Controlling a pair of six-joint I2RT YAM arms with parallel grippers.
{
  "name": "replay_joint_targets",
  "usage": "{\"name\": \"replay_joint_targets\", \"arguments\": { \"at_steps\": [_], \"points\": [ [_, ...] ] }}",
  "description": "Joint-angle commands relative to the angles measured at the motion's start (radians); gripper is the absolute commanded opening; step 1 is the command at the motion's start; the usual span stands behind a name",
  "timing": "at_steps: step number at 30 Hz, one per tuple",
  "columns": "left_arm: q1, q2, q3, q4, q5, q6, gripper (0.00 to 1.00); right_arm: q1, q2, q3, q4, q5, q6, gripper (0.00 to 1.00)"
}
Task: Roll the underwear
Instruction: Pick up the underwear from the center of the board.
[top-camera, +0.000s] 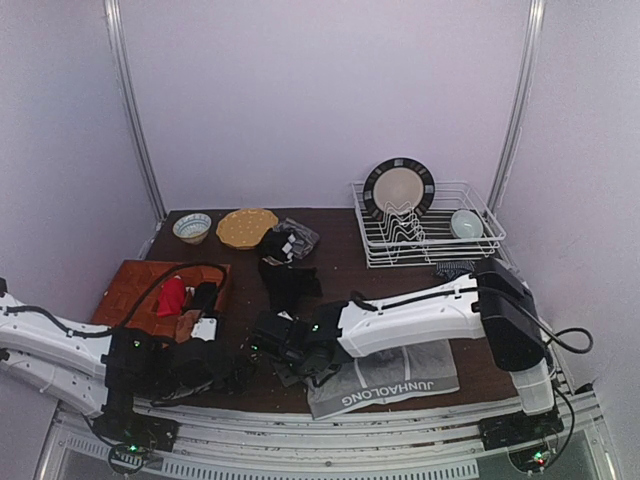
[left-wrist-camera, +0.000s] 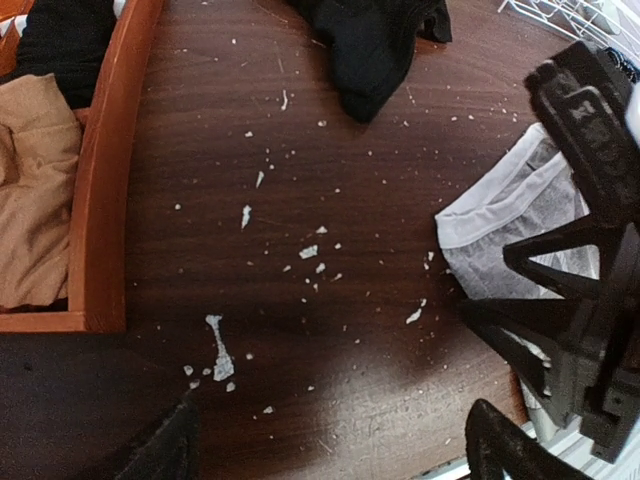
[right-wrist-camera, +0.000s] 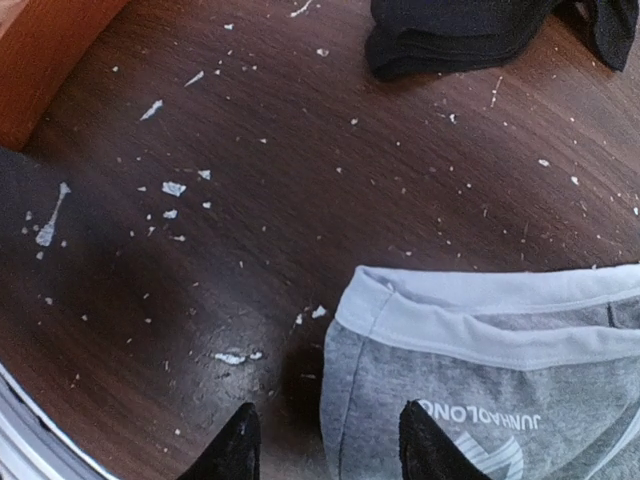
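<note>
Lab test booth — blank walls (top-camera: 320, 100), metal frame (top-camera: 133, 110), scuffed table (top-camera: 345, 265).

The right gripper (right-wrist-camera: 330, 450) hangs low over the dark wooden table (right-wrist-camera: 300, 180), its two black fingertips (right-wrist-camera: 235, 445) apart. The left tip is over bare wood; the right one is over the left edge of the grey underwear (right-wrist-camera: 500, 390). That garment lies flat at the near right, with its white leg hem on the far side and pale lettering (right-wrist-camera: 480, 420) below it. Black underwear (right-wrist-camera: 470, 35) lies bunched at the far right. An orange-brown tray (right-wrist-camera: 45, 55) corner shows at the far left. White flecks (right-wrist-camera: 173, 188) dot the wood.
</note>
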Motion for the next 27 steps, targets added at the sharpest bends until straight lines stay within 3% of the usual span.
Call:
{"name": "replay_joint_targets", "arguments": {
  "at_steps": [1, 5, 12, 18, 27],
  "points": [
    [0.003, -0.015, -0.018, 0.011, 0.012, -0.031, 0.89, -0.007, 0.075, 0.083, -0.108, 0.082, -0.034, 0.46],
    [0.003, -0.007, -0.028, 0.026, 0.026, -0.031, 0.88, -0.029, 0.115, 0.094, -0.122, 0.073, -0.033, 0.41],
    [0.001, 0.022, -0.013, 0.071, 0.062, 0.013, 0.82, -0.068, 0.071, 0.026, -0.061, 0.015, -0.011, 0.01],
    [-0.007, 0.164, 0.055, 0.202, 0.148, 0.127, 0.81, -0.130, -0.080, -0.086, 0.142, -0.080, 0.043, 0.00],
    [0.002, 0.406, 0.185, 0.332, 0.189, 0.215, 0.87, -0.243, -0.139, -0.154, 0.226, -0.158, 0.127, 0.00]
  ]
}}
